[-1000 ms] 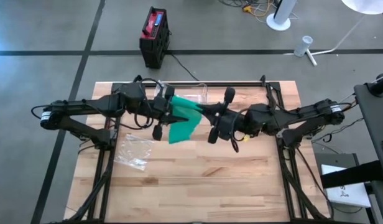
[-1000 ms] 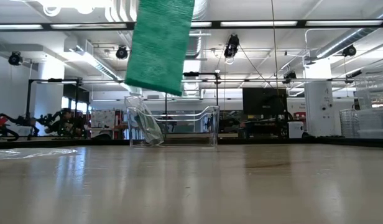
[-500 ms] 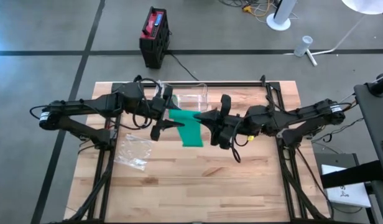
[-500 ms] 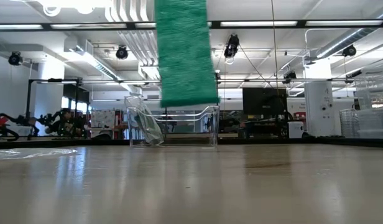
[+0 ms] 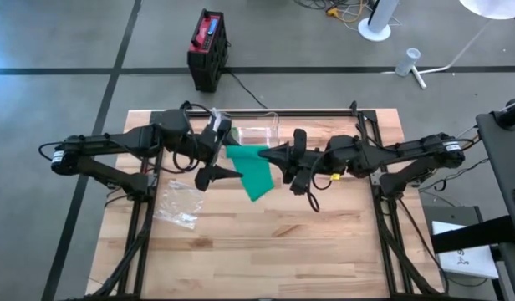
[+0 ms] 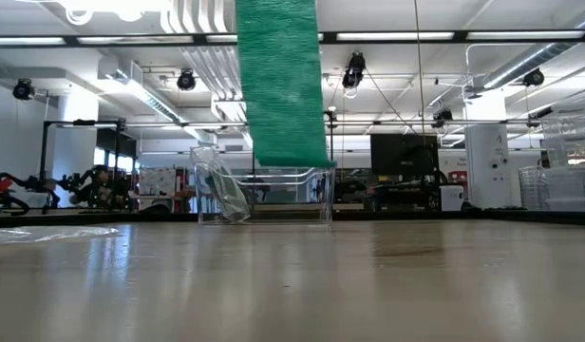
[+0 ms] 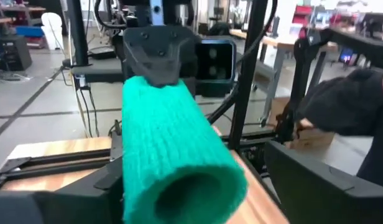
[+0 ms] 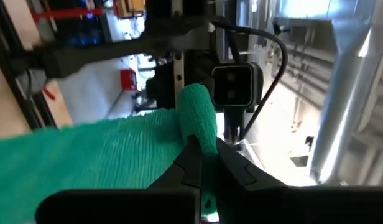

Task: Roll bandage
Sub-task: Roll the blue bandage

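Writing nowhere legible; right gripper [image 5: 278, 155] pinches green bandage [image 5: 256, 170], left gripper [image 5: 225, 160] spread.

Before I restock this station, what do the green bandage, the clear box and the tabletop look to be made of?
Green bandage: matte, ribbed, stretchy-looking knit or crepe fabric, hanging limp; probably an elastic wrap. Clear box: see-through with glossy edges, likely hard plastic or acrylic. Tabletop: pale jointed wood strips with a slight sheen, looks like butcher block.

green bandage [image 5: 256, 170], part-rolled — hanging above table
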